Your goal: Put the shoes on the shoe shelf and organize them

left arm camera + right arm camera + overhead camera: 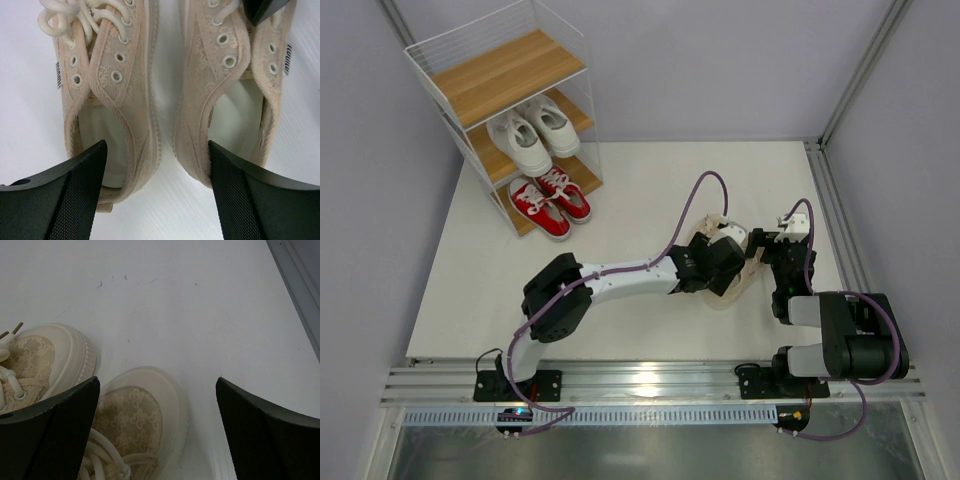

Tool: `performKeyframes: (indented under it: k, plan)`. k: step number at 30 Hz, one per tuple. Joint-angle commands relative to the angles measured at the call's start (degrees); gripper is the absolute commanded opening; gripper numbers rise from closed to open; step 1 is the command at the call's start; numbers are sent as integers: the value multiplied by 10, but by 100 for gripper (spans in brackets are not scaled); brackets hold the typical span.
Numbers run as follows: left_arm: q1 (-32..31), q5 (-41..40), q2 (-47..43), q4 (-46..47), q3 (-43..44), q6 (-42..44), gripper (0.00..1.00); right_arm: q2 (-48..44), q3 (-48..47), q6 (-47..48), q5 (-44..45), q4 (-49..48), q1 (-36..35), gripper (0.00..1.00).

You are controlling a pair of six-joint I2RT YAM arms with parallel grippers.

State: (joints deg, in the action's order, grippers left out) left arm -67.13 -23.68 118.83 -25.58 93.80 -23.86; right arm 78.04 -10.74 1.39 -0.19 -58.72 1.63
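two beige shoes (132,427) lie well inside the table (215,305) edge.

The left arm (620,282) stretches low from its near-left base, reaching rightward across the middle. The left claw (156,150) points down, fingers spread wide. The right arm (840,335) is folded over its near-right base with the forearm reaching a short way forward. The right claw (157,382) is also spread wide.
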Motion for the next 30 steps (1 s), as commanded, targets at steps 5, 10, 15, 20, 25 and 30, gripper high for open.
performKeyframes:
  k: [5,10,15,20,25,30]
  plan:
    - [-4,34,15,-159,53,12,77,1,-12,4,-5,-47,1,97]
    - [-3,26,7,-154,51,22,77,1,-12,4,-5,-46,1,97]
    - [-2,-7,16,-98,50,38,72,1,-12,4,-5,-47,1,97]
    - [-2,-15,31,9,19,83,68,0,-12,4,-5,-47,1,97]
    - [13,5,47,78,7,95,68,1,-12,3,-5,-47,1,97]
    - [35,24,50,148,-26,105,63,1,-12,4,-5,-47,1,97]
